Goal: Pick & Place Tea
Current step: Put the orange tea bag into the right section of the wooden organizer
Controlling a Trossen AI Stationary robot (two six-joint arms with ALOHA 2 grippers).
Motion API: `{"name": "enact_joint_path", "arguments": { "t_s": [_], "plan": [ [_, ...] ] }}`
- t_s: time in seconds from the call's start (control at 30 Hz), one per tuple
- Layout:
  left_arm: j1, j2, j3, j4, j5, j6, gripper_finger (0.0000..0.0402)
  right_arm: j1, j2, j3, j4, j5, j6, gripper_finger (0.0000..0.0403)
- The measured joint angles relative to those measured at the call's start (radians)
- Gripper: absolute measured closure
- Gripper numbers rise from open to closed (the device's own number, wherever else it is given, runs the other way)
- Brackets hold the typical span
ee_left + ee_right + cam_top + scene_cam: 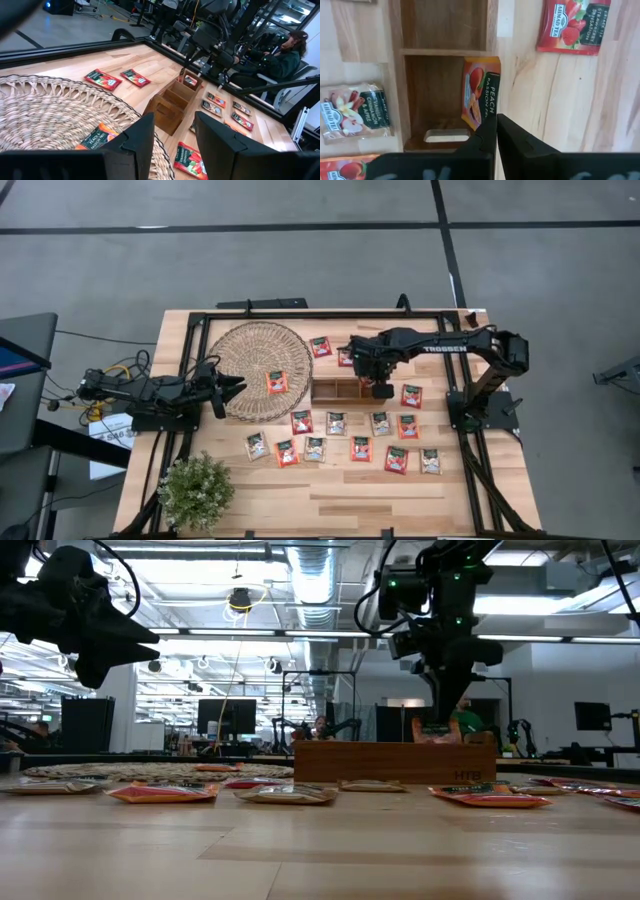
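Now the right gripper [381, 387] pinches an orange tea sachet [481, 93] on edge in the wooden tray's [335, 390] right end compartment.

The right wrist view shows the sachet against that compartment's wall. From above, other sachets [336, 423] lie near and right of the tray. The left gripper [232, 389] hovers, fingers apart, over the woven mat's [250, 352] left edge.

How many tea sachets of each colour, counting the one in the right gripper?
Red-orange sachets: 10, including one the right gripper holds in the wooden tray
Pale grey-white sachets: 5
Total: 15
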Motion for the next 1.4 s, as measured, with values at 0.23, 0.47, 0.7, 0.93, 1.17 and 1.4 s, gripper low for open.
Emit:
{"name": "enact_joint_path", "arguments": {
  "t_s": [0.23,0.47,0.7,0.93,1.17,1.4],
  "plan": [
    [0.000,0.000,0.000,0.000,0.000,-0.004,0.0269,-0.005,0.000,0.000,0.002,-0.008,0.005,0.0336],
    [0.000,0.000,0.000,0.000,0.000,-0.004,0.0269,-0.005,-0.001,0.063,-0.099,-0.008,0.051,0.0316],
    [0.000,0.000,0.000,0.000,0.000,-0.004,0.0269,0.004,-0.017,0.114,-0.416,-0.161,0.091,0.0316],
    [0.000,0.000,0.000,0.000,0.002,-0.003,0.0269,0.055,-0.189,-0.141,-0.339,-0.358,0.118,0.0316],
    [0.000,0.000,0.000,0.000,0.002,-0.003,0.0269,0.122,-0.358,-0.378,-0.077,-0.356,0.290,0.0316],
    [0.000,0.000,0.000,0.001,0.002,-0.003,0.0269,0.195,-0.368,-0.459,0.010,-0.314,0.328,0.0317]
  ]
}}
